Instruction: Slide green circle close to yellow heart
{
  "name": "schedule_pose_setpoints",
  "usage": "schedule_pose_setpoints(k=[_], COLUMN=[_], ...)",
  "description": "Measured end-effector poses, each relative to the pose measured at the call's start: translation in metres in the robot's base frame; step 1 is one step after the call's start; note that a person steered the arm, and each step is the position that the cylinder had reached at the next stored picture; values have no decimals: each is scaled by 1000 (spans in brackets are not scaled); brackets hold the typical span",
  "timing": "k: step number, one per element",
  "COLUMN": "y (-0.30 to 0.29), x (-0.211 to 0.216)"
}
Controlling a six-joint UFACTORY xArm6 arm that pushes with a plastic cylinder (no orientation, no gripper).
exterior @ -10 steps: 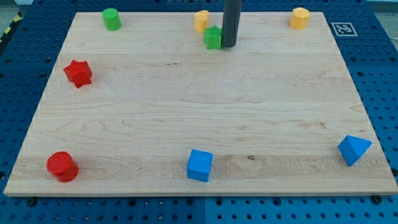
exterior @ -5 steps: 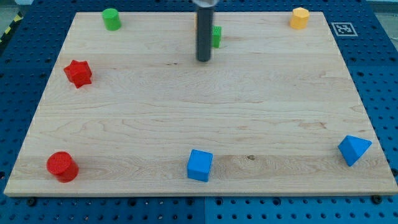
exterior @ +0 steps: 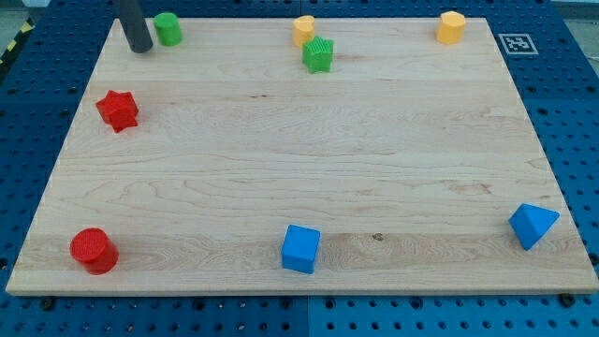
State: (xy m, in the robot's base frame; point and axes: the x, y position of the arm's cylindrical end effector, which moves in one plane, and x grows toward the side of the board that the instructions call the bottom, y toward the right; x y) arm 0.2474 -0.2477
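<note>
My tip just swung from mid-board over to the top-left, now just left of the green circle. No jaws here, just a rod. Looks set to shove it right toward the yellow heart

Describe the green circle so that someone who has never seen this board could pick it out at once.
Start at the wooden board and go to its corner at the view's top left. The green circle stands there by the top edge, just to the view's right of my tip. It is a small round cylinder, unlike the other green block, which has an irregular outline and sits beside a yellow block near the top middle.
</note>
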Motion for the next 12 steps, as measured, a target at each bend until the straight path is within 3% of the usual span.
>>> schedule_pose_setpoints(k=[2, 5, 10, 12], y=[-4, 63, 76, 108], x=[-17, -46, -17, -9])
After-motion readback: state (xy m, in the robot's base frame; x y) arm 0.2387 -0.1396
